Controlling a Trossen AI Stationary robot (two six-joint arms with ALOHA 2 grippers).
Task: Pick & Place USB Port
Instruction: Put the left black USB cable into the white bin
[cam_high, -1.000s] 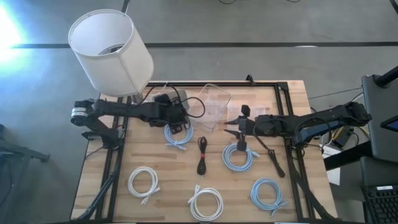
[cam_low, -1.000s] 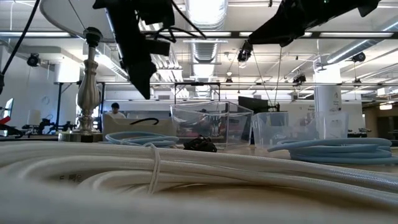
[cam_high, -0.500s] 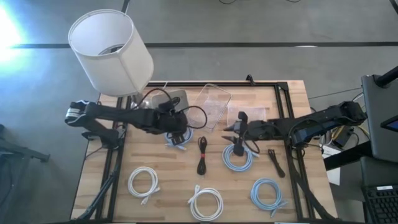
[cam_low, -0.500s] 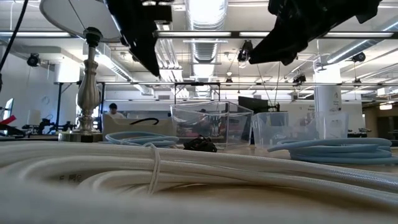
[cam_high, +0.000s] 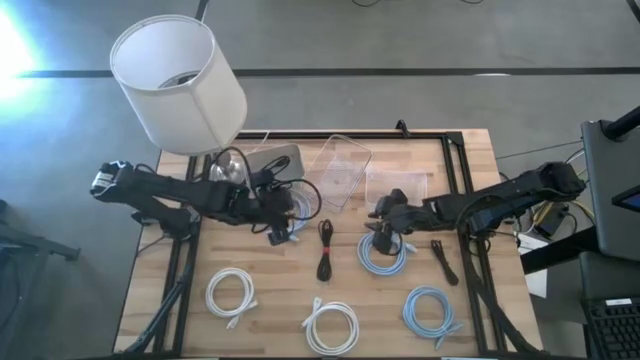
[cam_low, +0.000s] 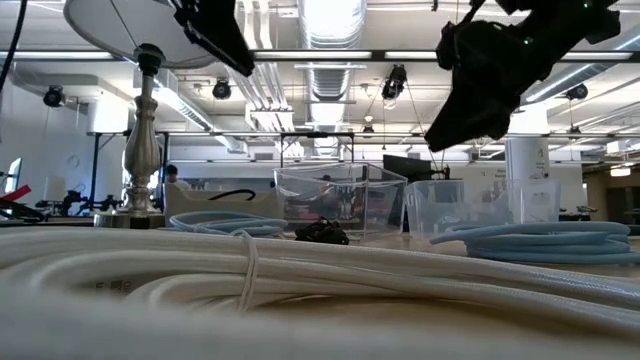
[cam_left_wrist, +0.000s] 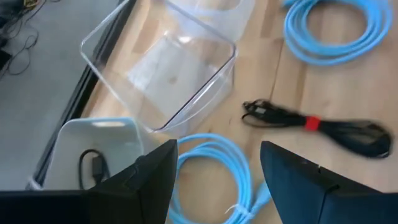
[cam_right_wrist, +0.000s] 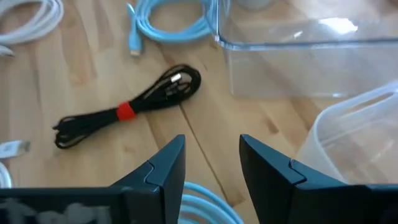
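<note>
A black cable bundle with a red tie (cam_high: 325, 250) lies flat on the wooden table between my two grippers; it also shows in the left wrist view (cam_left_wrist: 317, 124) and the right wrist view (cam_right_wrist: 127, 111). My left gripper (cam_high: 281, 228) (cam_left_wrist: 217, 180) is open and empty above a light blue cable coil (cam_high: 287, 212) (cam_left_wrist: 214, 171). My right gripper (cam_high: 383, 224) (cam_right_wrist: 211, 177) is open and empty above another light blue coil (cam_high: 383, 252). Two clear plastic containers (cam_high: 345, 165) (cam_high: 400, 186) stand at the back of the table.
A lamp with a white shade (cam_high: 180, 80) stands at the far left corner, its stem (cam_low: 145, 130) in the low view. White coils (cam_high: 230, 293) (cam_high: 330, 325) and a blue coil (cam_high: 432, 310) lie near the front edge. A black strap (cam_high: 443, 258) lies at the right.
My left gripper has moved toward the table's near edge, over the near side of its blue coil. My right gripper has drawn slightly toward the near edge and tipped downward toward the blue coil below it. Nothing on the table has moved.
</note>
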